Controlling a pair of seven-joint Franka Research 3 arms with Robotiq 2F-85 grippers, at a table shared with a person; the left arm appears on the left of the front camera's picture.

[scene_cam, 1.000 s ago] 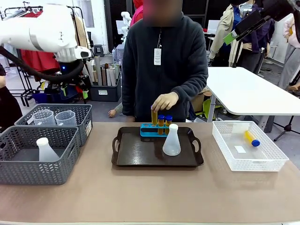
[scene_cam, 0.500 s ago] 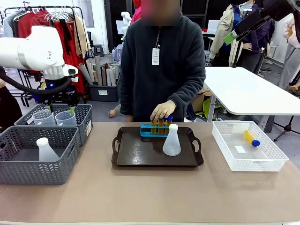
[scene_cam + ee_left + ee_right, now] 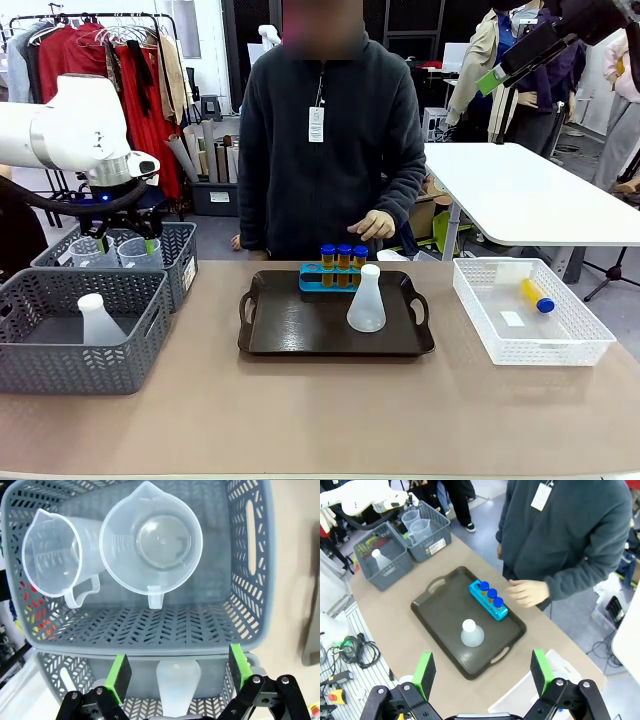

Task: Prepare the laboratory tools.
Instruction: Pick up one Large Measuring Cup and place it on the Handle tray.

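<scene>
Three slim amber blue-capped test tubes (image 3: 343,257) upright in a small blue holed rack (image 3: 312,282), at the far edge of a dark handled tray (image 3: 290,330) mid-desk. Just in front of the rack, on the same tray, a translucent white conical flask (image 3: 366,300), upright. One more test tube (image 3: 536,295) flat in the white mesh basket (image 3: 590,345), well to the right. Two clear graduated handled beakers (image 3: 150,542) side by side in the far grey mesh basket (image 3: 185,250) at the left. Second conical flask (image 3: 98,320) in the near grey mesh basket (image 3: 60,370).

Left fingers (image 3: 119,677) spread wide, pinching nothing, pointed straight down low over the beaker basket's near wall. Right fingers (image 3: 425,672) likewise spread and empty, high above the desk, aimed down at the tray. Person's hand (image 3: 377,224) loosely curled behind the rack, apart from the tubes.

Plain brown desk (image 3: 300,420). Beyond it, a clothes rail (image 3: 70,45) with red garments at the left and a white table (image 3: 520,190) at the right.
</scene>
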